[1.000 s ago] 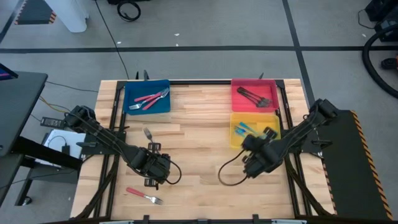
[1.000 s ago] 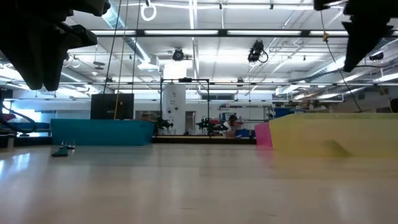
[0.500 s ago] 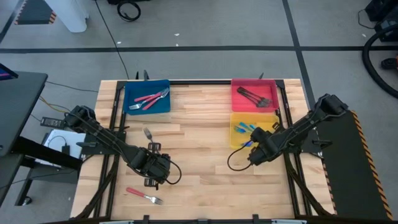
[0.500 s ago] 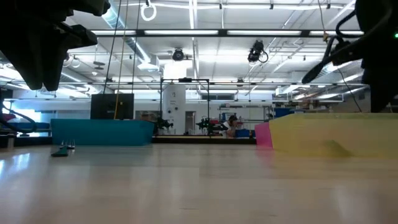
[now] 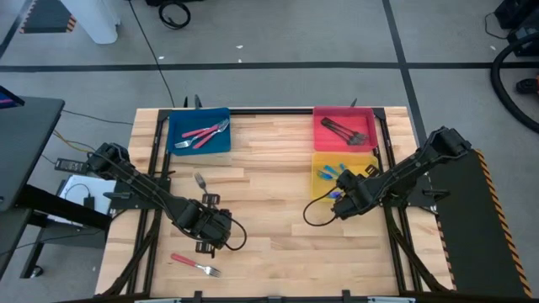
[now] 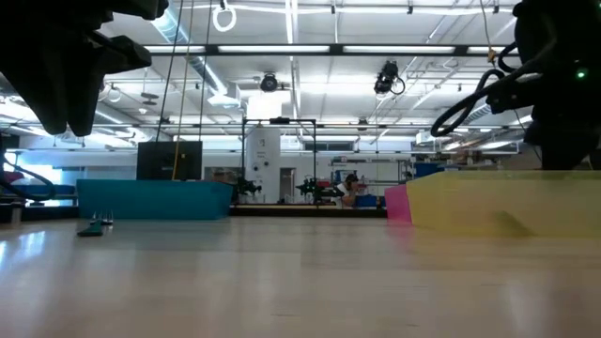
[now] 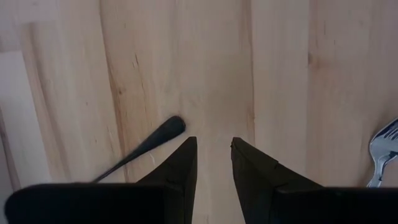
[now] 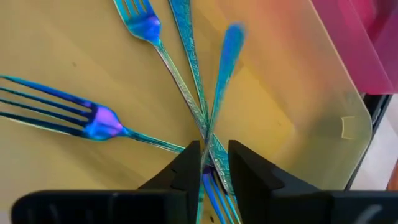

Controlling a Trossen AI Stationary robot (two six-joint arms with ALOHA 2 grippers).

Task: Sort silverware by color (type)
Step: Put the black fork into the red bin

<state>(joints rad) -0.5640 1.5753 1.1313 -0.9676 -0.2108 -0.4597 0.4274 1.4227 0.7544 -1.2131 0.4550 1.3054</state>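
Hovering over the lower part of the yellow tray (image 5: pixel 369 156), right of centre in the high view, the right gripper (image 5: pixel 344 192) is opening its jaws to let go of a blue fork (image 8: pixel 221 74); in the right wrist view we see its handle rising from between the two fingers. Three more blue forks (image 8: pixel 81 115) lie crossed on the yellow tray floor beneath it.

We find the left gripper (image 5: pixel 212 225) low over the bare wood (image 5: pixel 269 168) in the lower left of the high view, its jaws slightly apart with nothing between them. A dark fork (image 5: pixel 200 181) lies just above it in the frame, and a red-handled fork (image 5: pixel 194 264) lies below it near the table's front edge.

The blue tray (image 5: pixel 200 132) at upper left holds red-handled forks (image 5: pixel 202 133). The red tray (image 5: pixel 344 128) at upper right holds dark forks (image 5: pixel 341 130).

We can read no brand, label or writing on any item.
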